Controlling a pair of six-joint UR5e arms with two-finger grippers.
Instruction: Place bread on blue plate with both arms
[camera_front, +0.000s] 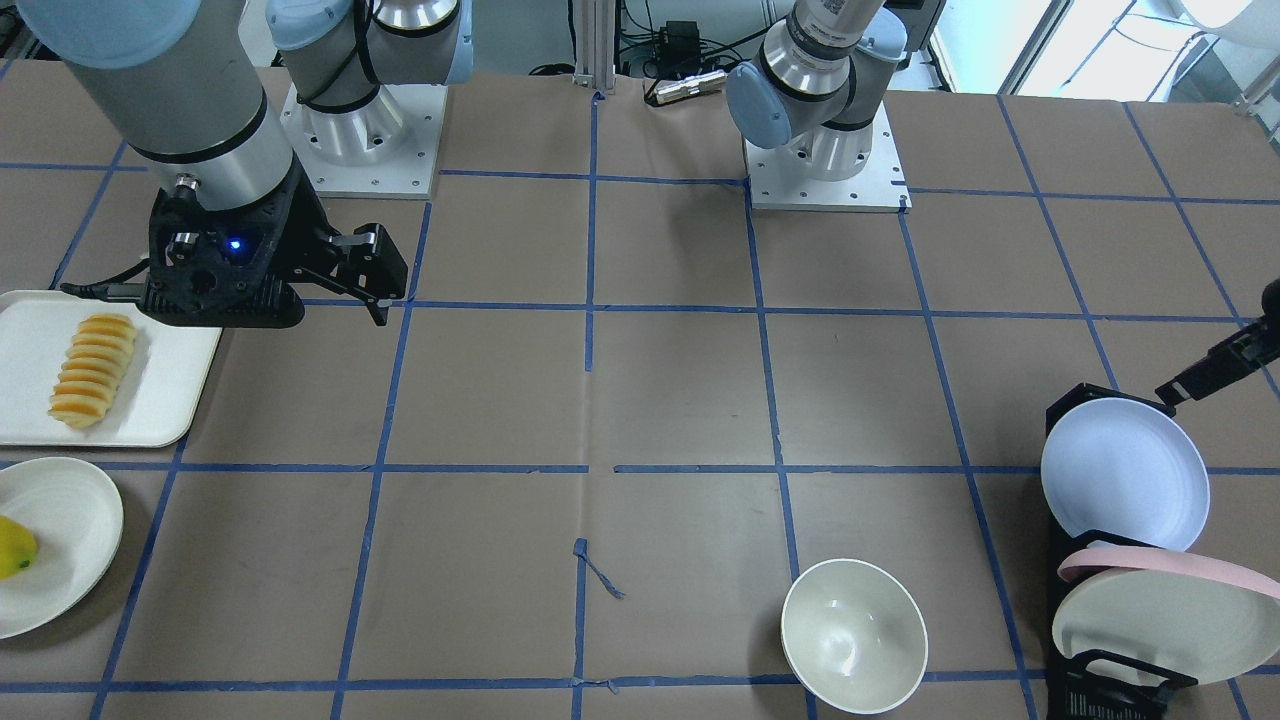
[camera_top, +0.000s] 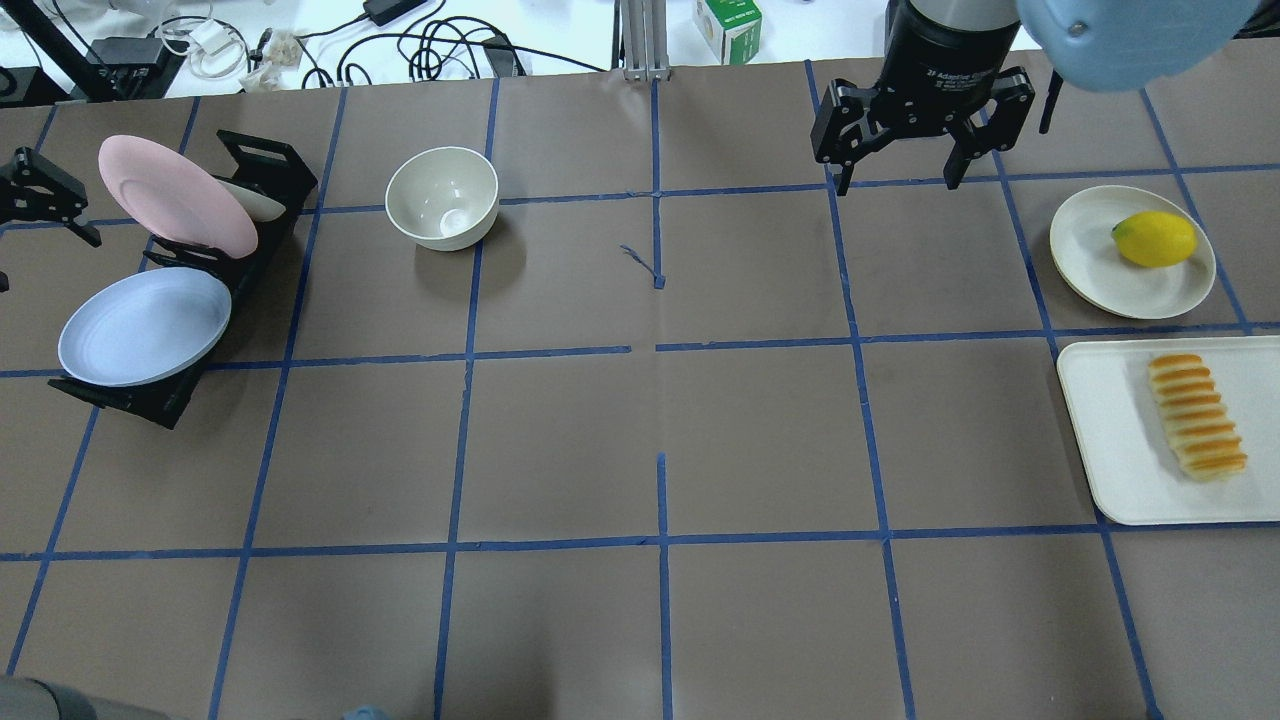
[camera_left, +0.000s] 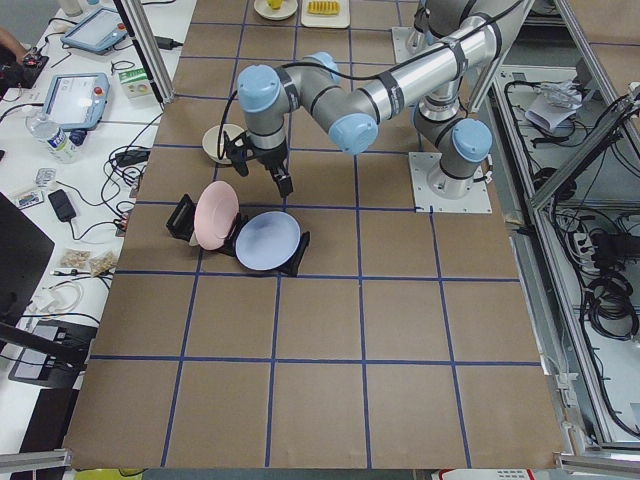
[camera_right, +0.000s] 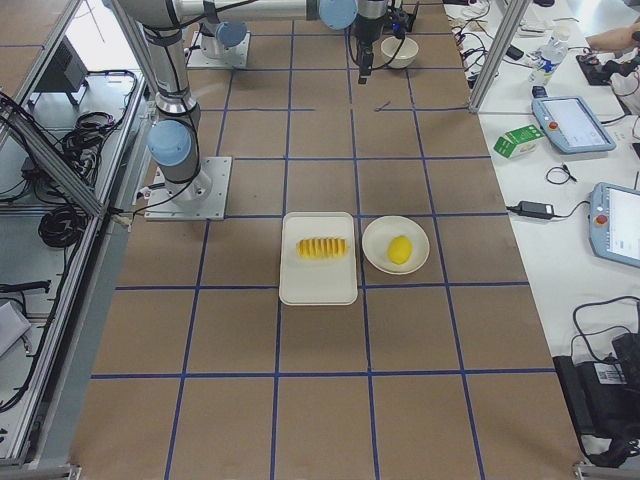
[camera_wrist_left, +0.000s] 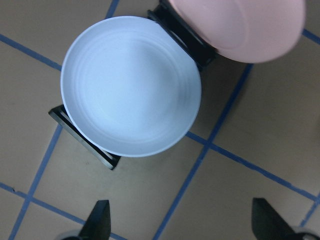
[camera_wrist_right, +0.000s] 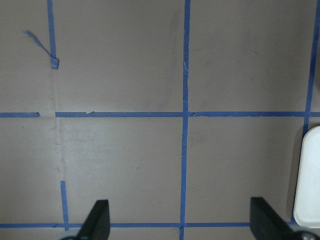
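The bread (camera_top: 1197, 416), a ridged yellow-orange loaf, lies on a white tray (camera_top: 1110, 450) at the table's right; it also shows in the front view (camera_front: 93, 370). The blue plate (camera_top: 145, 325) leans in a black rack (camera_top: 262, 165) at the far left, and shows in the upper left of the left wrist view (camera_wrist_left: 131, 85). My left gripper (camera_wrist_left: 182, 225) is open and empty, hovering above the plate and beside the rack (camera_front: 1215, 370). My right gripper (camera_top: 897, 180) is open and empty over bare table, left of the tray (camera_wrist_right: 180, 225).
A pink-rimmed plate (camera_top: 175, 195) leans in the same rack behind the blue one. A cream bowl (camera_top: 442, 197) stands right of the rack. A cream plate (camera_top: 1090, 270) with a yellow fruit (camera_top: 1153, 239) sits beyond the tray. Blue tape lines grid the brown table.
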